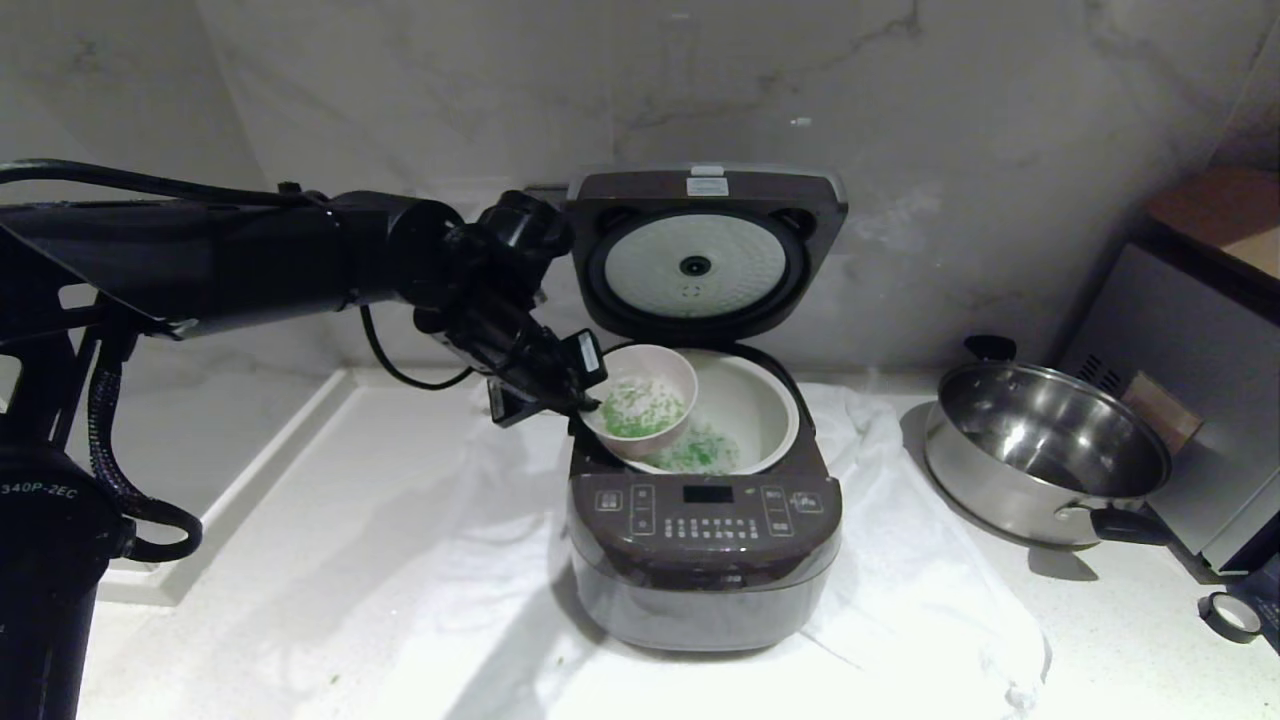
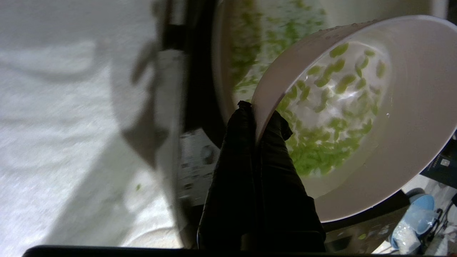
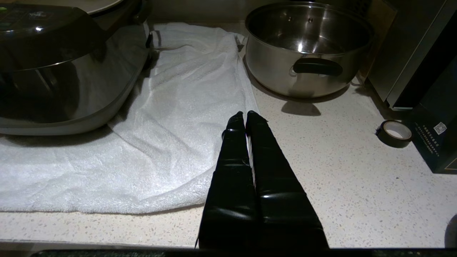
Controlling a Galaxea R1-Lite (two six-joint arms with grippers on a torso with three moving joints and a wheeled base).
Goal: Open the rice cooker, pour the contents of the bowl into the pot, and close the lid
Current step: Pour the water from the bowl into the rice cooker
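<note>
The dark rice cooker (image 1: 705, 560) stands on a white towel with its lid (image 1: 697, 262) swung up against the wall. My left gripper (image 1: 590, 398) (image 2: 257, 113) is shut on the rim of the pink bowl (image 1: 640, 400) (image 2: 410, 117), which hangs tilted over the left side of the white pot (image 1: 762, 410) (image 2: 223, 71). Green bits in water (image 1: 640, 408) (image 2: 321, 142) lie in the bowl, and more green bits (image 1: 700, 452) (image 2: 250, 46) float in the pot. My right gripper (image 3: 245, 115) is shut and empty, over the counter right of the cooker (image 3: 64, 71).
A steel pan (image 1: 1045, 455) (image 3: 309, 46) with black handles stands right of the cooker, beside a metal appliance (image 1: 1190, 380). A roll of tape (image 1: 1230, 617) (image 3: 393, 133) lies near the counter's right edge. The towel (image 1: 400, 580) (image 3: 171, 117) spreads under and around the cooker.
</note>
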